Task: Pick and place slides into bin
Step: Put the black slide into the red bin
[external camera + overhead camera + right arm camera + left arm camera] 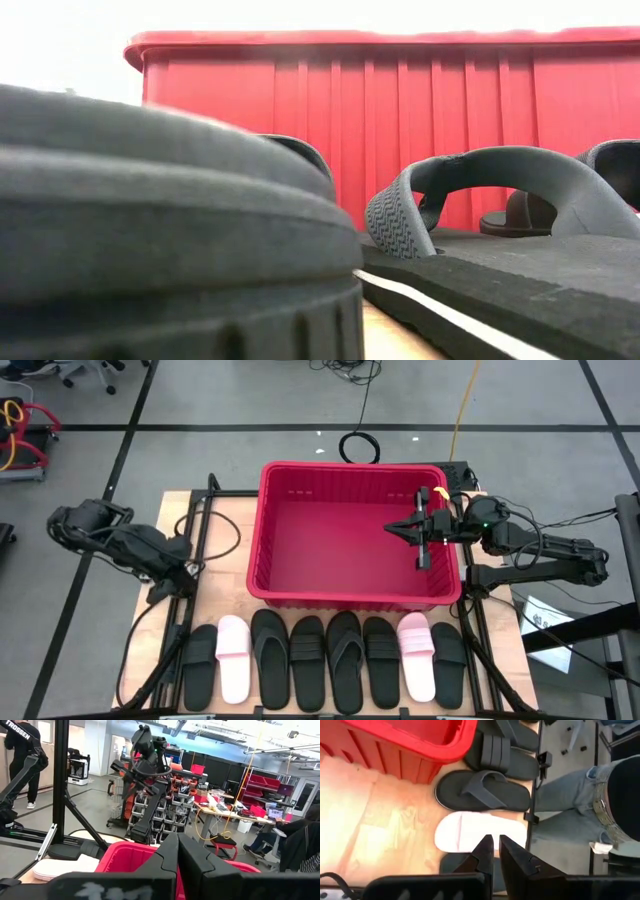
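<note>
Eight slides lie in a row, soles down, along the table's near edge: black ones (305, 660) and two pale pink ones (233, 657) (415, 654). The red bin (350, 540) stands behind them, nothing inside it. My right gripper (395, 529) hovers over the bin's right part, shut and empty. My left gripper (160, 592) moves at the table's left side, shut and empty; its wrist view shows a pink slide (470, 832) and a black thong (482, 792) beside the bin (415, 740).
Black frame bars (195, 550) and cables run along the table's left and right sides. A person in jeans (575, 795) stands at the table's near edge. Bare wood (215, 540) shows left of the bin. In the low view black slides (500, 230) fill the foreground.
</note>
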